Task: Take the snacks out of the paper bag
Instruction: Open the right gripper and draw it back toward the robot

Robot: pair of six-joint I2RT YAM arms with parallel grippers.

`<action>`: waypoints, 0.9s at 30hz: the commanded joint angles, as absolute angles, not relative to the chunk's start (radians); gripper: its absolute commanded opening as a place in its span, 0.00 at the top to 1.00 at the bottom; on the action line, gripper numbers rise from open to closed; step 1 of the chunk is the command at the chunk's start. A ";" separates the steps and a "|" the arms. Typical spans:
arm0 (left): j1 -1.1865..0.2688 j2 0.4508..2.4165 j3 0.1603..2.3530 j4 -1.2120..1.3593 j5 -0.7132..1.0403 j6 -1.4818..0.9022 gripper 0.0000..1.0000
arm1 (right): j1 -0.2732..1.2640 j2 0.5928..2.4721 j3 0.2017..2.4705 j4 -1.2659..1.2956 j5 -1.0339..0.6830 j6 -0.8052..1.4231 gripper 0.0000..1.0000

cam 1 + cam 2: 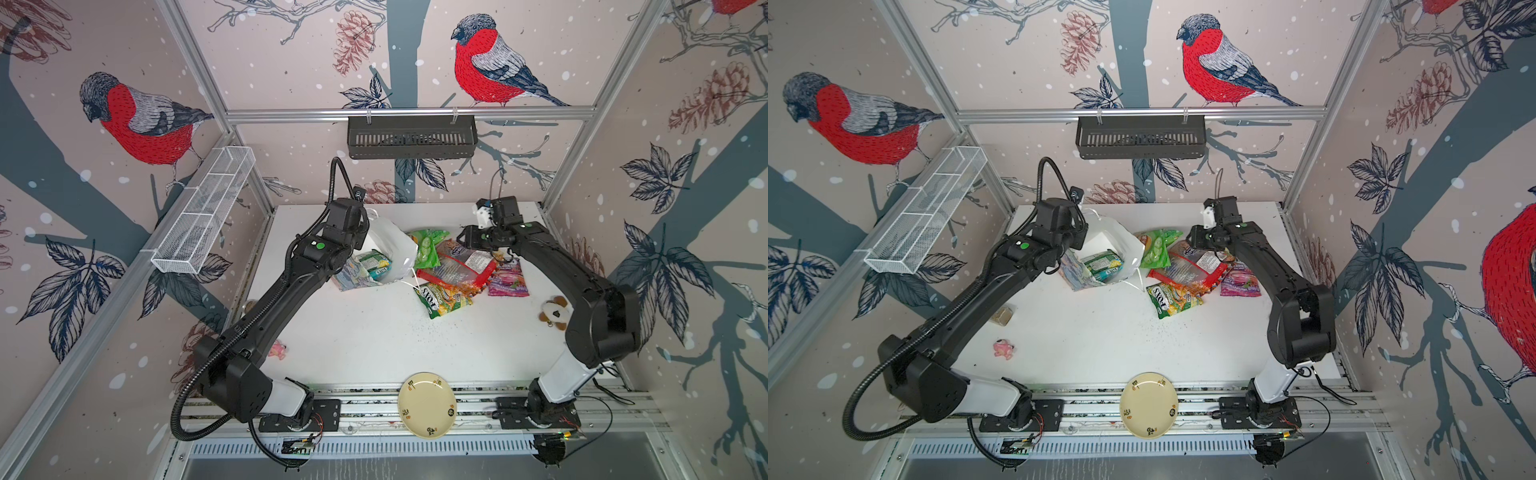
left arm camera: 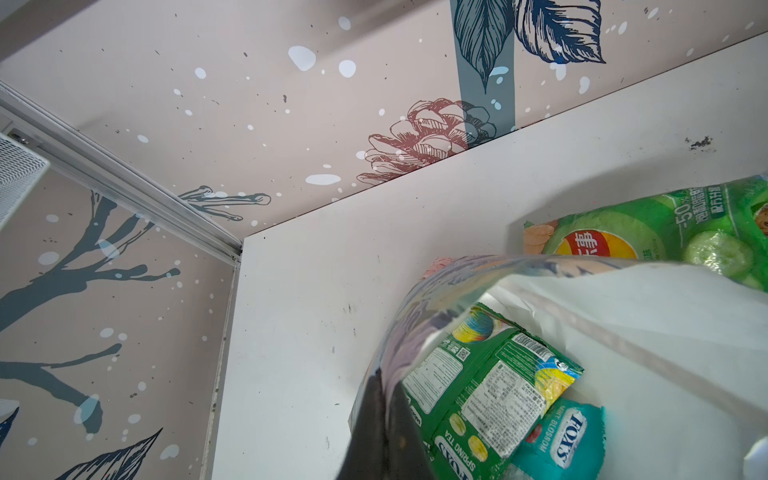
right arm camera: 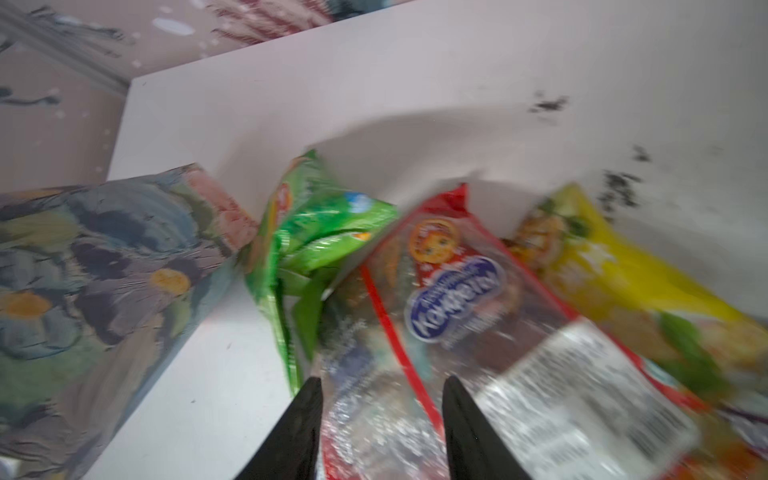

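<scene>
Unloading looks well past halfway: five packets lie outside the bag and two are inside it. The bag sits tilted with its mouth gaping. The left gripper is pressed together on the bag's rim, pinching the wall and holding the mouth wide.

The right gripper hangs just beside the bag, jaws spread over the red packet. That packet lies under them and, as far as the blurred wrist view shows, is not clamped. The cucumber packet touches the bag. The yellow packet, FOX'S packet and purple packet lie near the bag, the purple one farthest from it.

Inside the bag, the Spring Tea packet and the teal packet lie touching.

The next move is probably for the right gripper to move right, away from the bag, over the purple packet. The left pinch would steady the bag.
</scene>
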State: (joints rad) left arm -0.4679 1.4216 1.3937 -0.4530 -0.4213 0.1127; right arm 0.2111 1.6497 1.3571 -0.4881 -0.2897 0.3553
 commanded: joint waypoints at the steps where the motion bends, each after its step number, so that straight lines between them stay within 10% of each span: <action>1: -0.464 1.411 1.396 -0.387 -0.431 0.124 1.00 | 0.140 1.579 1.275 -0.503 -0.165 0.430 0.52; 27: -0.465 1.395 1.379 -0.383 -0.435 0.117 1.00 | 0.054 1.560 1.020 -0.381 -0.411 0.517 0.49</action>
